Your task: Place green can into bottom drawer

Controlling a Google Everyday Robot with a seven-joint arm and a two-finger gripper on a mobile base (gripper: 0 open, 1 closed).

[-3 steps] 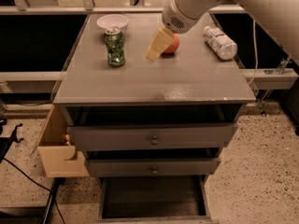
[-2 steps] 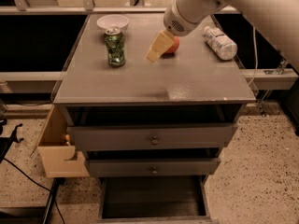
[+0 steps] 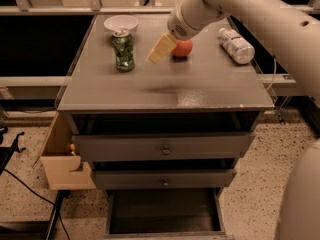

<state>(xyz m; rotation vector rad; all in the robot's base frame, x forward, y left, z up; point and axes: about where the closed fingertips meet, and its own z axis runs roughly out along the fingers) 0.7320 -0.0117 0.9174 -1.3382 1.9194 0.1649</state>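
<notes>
The green can [image 3: 123, 50] stands upright on the grey cabinet top [image 3: 165, 91], at the back left, its silver top showing. My gripper [image 3: 160, 49] hangs over the middle of the top, a little to the right of the can and apart from it. The pale fingers point down and left. The bottom drawer [image 3: 164, 213] is pulled out at the foot of the cabinet, with a dark interior.
A white bowl [image 3: 120, 22] sits behind the can. A red-orange fruit [image 3: 183, 48] lies just right of the gripper. A white plastic bottle [image 3: 236, 45] lies at the back right. Two knobbed grey drawers [image 3: 163, 149] sit above the bottom one. A pale wooden box [image 3: 64, 159] stands at the left.
My arm and gripper have shifted slightly left toward the can. The can and the other objects have not moved.
</notes>
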